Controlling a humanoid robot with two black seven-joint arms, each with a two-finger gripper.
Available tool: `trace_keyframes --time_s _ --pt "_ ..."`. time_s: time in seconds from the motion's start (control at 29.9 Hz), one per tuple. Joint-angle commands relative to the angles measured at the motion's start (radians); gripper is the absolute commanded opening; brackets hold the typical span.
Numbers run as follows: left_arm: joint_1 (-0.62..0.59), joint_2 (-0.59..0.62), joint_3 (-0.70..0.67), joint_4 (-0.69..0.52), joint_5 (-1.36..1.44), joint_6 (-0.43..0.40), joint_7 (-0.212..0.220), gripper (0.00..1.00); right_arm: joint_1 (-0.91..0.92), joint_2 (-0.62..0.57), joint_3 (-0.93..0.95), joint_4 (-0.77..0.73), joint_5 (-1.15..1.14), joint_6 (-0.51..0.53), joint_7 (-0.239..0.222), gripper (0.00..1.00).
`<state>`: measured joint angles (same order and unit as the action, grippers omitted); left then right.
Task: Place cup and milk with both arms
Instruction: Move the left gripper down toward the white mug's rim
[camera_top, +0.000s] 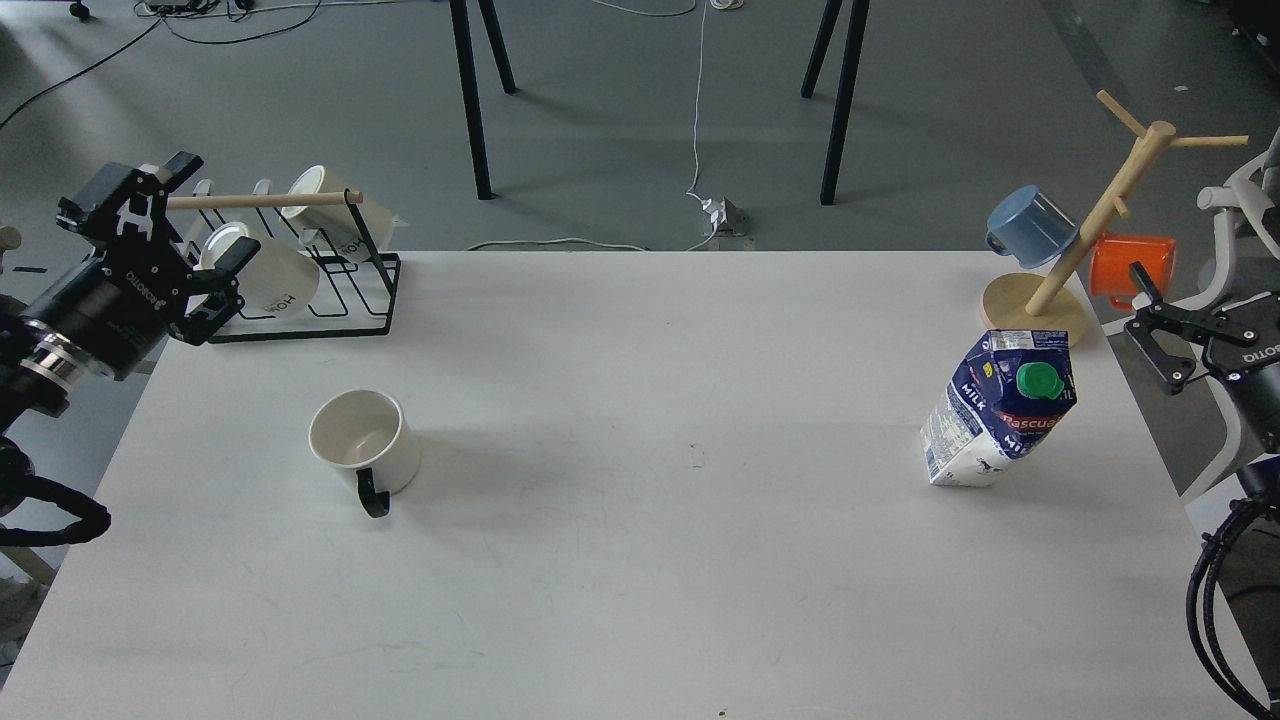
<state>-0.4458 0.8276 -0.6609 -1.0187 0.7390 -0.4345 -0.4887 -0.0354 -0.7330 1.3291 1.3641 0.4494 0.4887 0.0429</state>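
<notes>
At the far left your left gripper (200, 225) is hovering over the table's left edge with its fingers spread apart and nothing between them; it is sitting just in front of the black wire rack (330, 300), which is carrying cream mugs with dark lettering (265, 270) under a wooden dowel (260, 200). Nearer to you, the cup (365, 445) is standing upright on the white table (640, 560), mouth up and black handle pointing toward you, well apart from the left gripper; the tabletop around it is showing faint scuffs and small dark specks. Behind the table you are looking at a grey floor with black furniture legs (470, 100) and a white cable (697, 110) running down to a plug block (722, 213). Moving right, the milk (1000, 415) is standing near the right edge, green cap facing you; behind it a wooden mug tree (1090, 220) is tilting on its round base, with a blue mug (1030, 225) and an orange mug (1130, 265) beside it. At the far right your right gripper (1150, 325) is waiting just off the table edge, its fingers parted and holding nothing, near the milk but not touching.
</notes>
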Motion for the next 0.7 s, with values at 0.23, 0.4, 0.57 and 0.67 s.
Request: trace_keyframes --time_s 0.23,0.4,0.57,0.67 --pt "-0.007 0.001 -0.002 0.06 0.0 -0.026 0.0 1.0 0.003 -0.002 -0.005 -0.011 0.0 0.0 0.0 0.99" --pt "-0.042 0.002 0.004 0.192 0.019 -0.054 0.0 1.0 -0.003 0.0 -0.007 -0.011 0.0 0.0 0.0 0.99" --pt "-0.093 0.076 0.014 0.164 0.356 -0.054 0.0 0.99 -0.006 0.0 -0.019 -0.022 0.0 0.0 0.0 0.99" --pt "-0.094 0.078 0.014 0.086 0.778 0.049 0.0 0.96 -0.006 0.004 -0.033 -0.023 0.0 0.0 0.002 0.99"
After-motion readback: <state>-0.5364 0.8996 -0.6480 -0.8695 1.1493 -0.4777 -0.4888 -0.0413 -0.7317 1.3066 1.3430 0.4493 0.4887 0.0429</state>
